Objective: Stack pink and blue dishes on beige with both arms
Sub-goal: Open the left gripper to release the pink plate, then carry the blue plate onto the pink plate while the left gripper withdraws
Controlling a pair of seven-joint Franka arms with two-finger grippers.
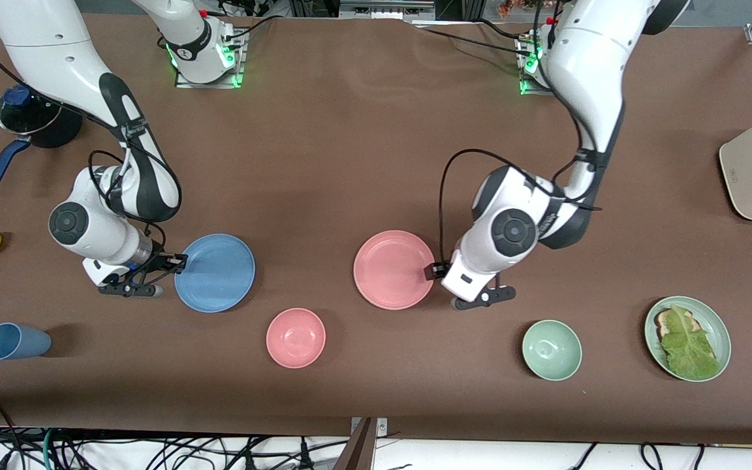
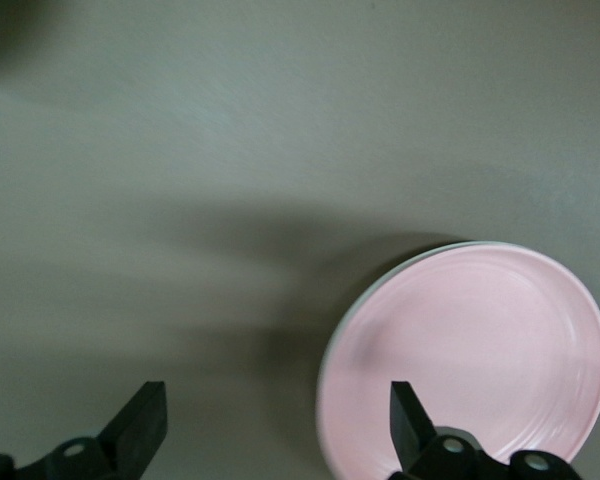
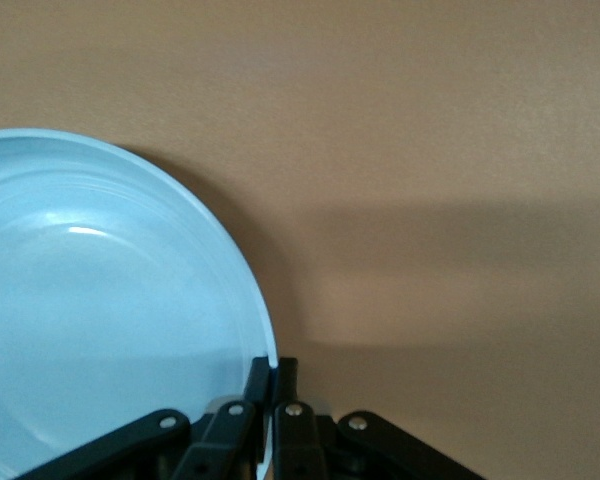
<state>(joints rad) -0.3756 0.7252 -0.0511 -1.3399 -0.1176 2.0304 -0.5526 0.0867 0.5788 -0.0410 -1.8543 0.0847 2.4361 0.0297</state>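
The right end effector (image 1: 168, 263) is clamped on the rim of the blue plate (image 1: 215, 273), which extends from it toward the left arm's end of the surface. The left end effector (image 1: 440, 271) stands open, one finger over the edge of the pink plate (image 1: 393, 269). A pale rim, possibly the beige plate (image 2: 400, 268), peeks from under the pink one.

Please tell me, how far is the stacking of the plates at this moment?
The pink plate appears to lie on a pale plate, its edge showing in the left wrist view. The open left gripper sits at its rim. The right gripper is shut on the blue plate, which sits on the table and has yet to go on the stack.
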